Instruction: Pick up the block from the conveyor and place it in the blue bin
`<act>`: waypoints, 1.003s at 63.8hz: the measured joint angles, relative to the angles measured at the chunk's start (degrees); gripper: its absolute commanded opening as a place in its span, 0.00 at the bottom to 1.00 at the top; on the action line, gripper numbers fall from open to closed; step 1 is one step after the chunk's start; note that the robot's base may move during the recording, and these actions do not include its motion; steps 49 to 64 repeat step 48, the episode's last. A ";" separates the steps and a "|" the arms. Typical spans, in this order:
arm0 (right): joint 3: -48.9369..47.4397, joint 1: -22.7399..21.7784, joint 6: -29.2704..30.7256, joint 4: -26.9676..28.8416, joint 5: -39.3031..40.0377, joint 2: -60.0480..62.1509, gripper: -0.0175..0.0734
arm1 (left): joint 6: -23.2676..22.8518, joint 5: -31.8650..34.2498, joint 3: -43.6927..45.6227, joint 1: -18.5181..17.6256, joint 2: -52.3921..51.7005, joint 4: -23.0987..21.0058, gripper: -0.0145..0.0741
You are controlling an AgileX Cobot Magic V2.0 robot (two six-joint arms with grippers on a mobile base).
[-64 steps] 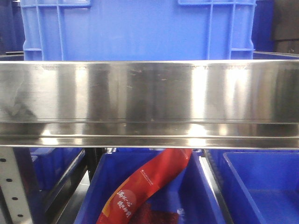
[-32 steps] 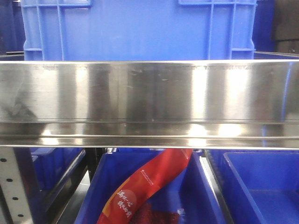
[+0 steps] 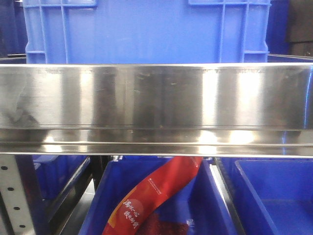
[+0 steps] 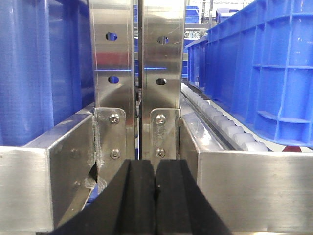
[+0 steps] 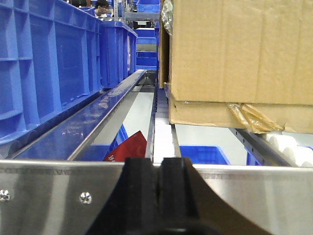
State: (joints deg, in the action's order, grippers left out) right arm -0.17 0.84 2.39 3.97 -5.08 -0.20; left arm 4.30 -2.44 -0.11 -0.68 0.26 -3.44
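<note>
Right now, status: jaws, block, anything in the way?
Left gripper shut, empty. Right gripper shut, empty. Block and conveyor not in any view. Steel rail spans the front view, blue crate behind it.

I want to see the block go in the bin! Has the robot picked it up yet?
Not yet, it seems. The left gripper and right gripper both have their black pads pressed together with nothing between them. No block or conveyor belt shows in any view, only things like a shiny steel shelf rail, big blue plastic bins and a cardboard box. Finding, grabbing and placing all remain.
</note>
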 measured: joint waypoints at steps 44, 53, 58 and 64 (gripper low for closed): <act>0.00 0.00 0.00 0.00 0.21 0.00 0.01 | 0.00 0.00 0.00 0.00 0.00 0.00 0.04; 0.00 0.00 0.00 0.00 0.21 0.00 0.01 | 0.00 0.00 0.00 0.00 0.00 0.00 0.04; 0.00 0.00 0.00 0.00 0.21 0.00 0.01 | 0.00 0.00 0.00 0.00 0.00 0.00 0.04; 0.00 0.00 0.00 0.00 0.21 0.00 0.01 | 0.00 0.00 0.00 0.00 0.00 0.00 0.04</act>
